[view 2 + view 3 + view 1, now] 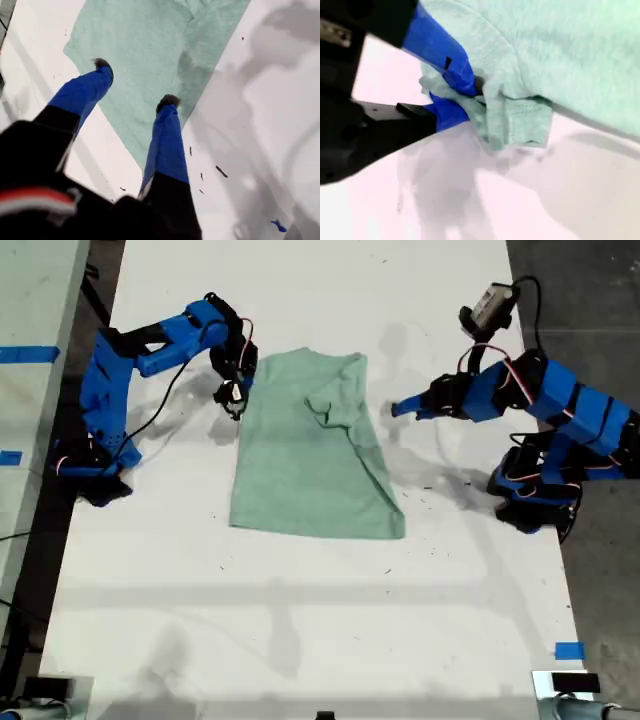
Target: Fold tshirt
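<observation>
The tshirt (pixel 310 450) is lying mid-table (pixel 300 640). At its 10 o'clock edge, my second gripper (pixel 470 97) is pinching a sleeve; at 3 o'clock, my first gripper (pixel 134 82) is hovering, jaws apart, empty.

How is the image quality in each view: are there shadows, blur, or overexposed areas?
Exterior view: sharp and evenly lit; soft arm shadows fall across the white table around the tshirt. First wrist view: my first gripper is blurred up close, and large grey shadows lie on the table. Second wrist view: the table is washed out to a pinkish white; my second gripper and the cloth are soft.
</observation>
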